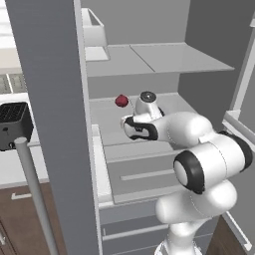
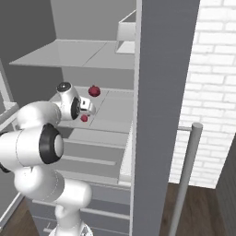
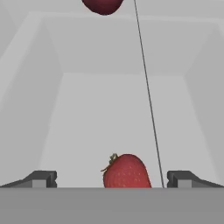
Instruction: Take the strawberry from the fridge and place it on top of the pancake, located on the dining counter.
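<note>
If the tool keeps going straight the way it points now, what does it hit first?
Most likely the strawberry, centred between the open tool's fingertips; the maroon fruit sits farther back.

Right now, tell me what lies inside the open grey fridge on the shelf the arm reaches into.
A tiny bright red strawberry lies between the open tool's tips, a dark maroon round fruit farther back. The arm hides part of the pale grey shelf.
</note>
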### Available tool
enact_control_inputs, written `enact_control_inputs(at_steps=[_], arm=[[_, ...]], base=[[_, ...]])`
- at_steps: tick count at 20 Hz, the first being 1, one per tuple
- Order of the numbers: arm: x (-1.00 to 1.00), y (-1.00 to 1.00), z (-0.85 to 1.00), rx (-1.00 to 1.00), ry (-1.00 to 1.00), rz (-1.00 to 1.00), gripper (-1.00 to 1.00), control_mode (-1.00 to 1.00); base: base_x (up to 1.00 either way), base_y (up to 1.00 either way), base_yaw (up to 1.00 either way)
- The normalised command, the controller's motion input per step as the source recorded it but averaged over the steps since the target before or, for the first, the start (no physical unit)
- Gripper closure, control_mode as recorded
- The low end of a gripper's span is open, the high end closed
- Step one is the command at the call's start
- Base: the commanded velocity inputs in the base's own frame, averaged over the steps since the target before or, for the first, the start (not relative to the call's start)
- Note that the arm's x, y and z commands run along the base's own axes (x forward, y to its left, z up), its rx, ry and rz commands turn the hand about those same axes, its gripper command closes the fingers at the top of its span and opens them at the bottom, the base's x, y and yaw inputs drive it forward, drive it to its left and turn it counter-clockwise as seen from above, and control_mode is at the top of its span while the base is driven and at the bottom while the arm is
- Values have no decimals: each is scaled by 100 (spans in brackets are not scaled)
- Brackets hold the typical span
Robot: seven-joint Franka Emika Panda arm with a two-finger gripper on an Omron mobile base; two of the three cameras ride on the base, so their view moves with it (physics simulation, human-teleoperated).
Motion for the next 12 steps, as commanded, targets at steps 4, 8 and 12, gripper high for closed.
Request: enact_control_inputs(at_steps=[4,8,12], arm=[[-8,-10,-20,0,0,0,-100,-100],[-5,-6,-1,0,0,0,-100,-100],[10,0,0,0,0,0,-100,-100]], base=[[0,0,0],[0,0,0],[0,0,0]])
